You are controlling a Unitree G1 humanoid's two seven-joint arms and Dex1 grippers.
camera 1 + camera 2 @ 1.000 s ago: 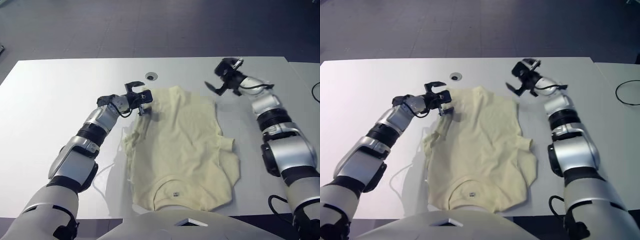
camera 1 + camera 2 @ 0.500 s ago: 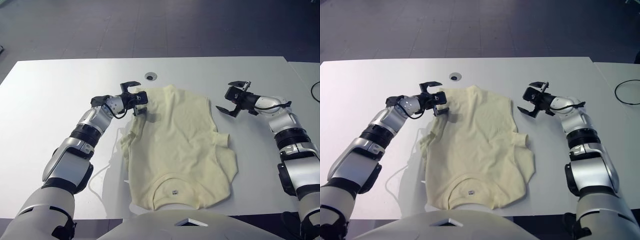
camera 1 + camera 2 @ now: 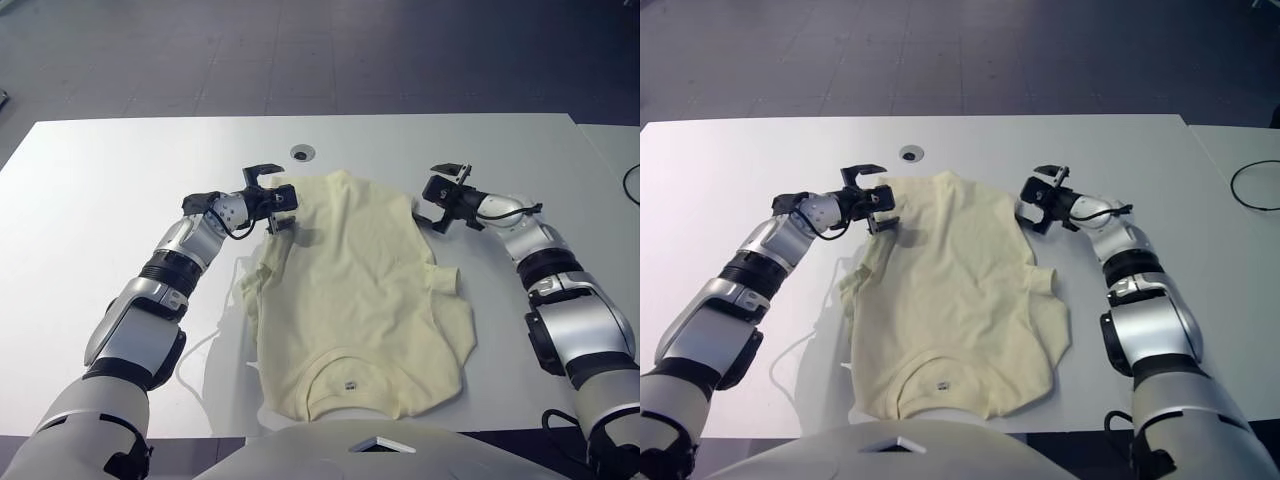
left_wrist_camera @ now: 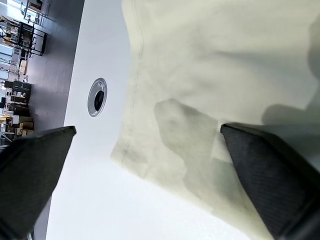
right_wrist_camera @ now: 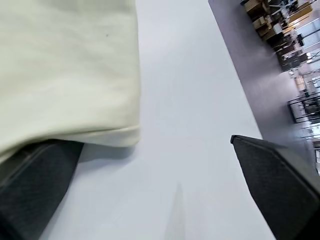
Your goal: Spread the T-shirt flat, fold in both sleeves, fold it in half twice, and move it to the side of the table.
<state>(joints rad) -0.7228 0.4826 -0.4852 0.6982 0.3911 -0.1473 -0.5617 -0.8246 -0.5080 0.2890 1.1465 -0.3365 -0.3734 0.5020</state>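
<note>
T-shirt [image 3: 350,290] — where does it lie?

In the middle of the table [image 3: 100,180], collar [image 3: 348,372] toward the robot, hem at the far end. It is not flat. The left sleeve [image 3: 258,285] side is bunched and rucked. The right sleeve [image 3: 450,282] pokes out only a little.

State of the grippers?

The left gripper [image 3: 272,197] is at the far left hem corner. Its fingers [image 4: 270,175] are spread wide, and in the wrist view the corner of the cloth lies between them. It holds nothing. The right gripper [image 3: 440,196] is at the far right hem corner, also spread wide and holding nothing. One finger [image 5: 35,170] sits right at the cloth's edge; the other is well off over bare table. I cannot tell whether the near finger touches the cloth.

Which step is in hand?

Step one, by my reading — spreading flat. No sleeve is folded in, and no half-fold is made.

What does the next move call for?

1. Each gripper needs cloth between its fingers. The right one looks to need a small shift inward over the corner.
2. Close on the corners, taking both layers if possible.
3. Draw the corners apart and away from the robot by equal amounts, so the hem goes taut without the shirt sliding sideways.

Anything to watch?

The bunched left side will probably need its own pull afterwards. A round cable port [image 3: 302,152] sits just beyond the hem, near the left gripper.
</note>
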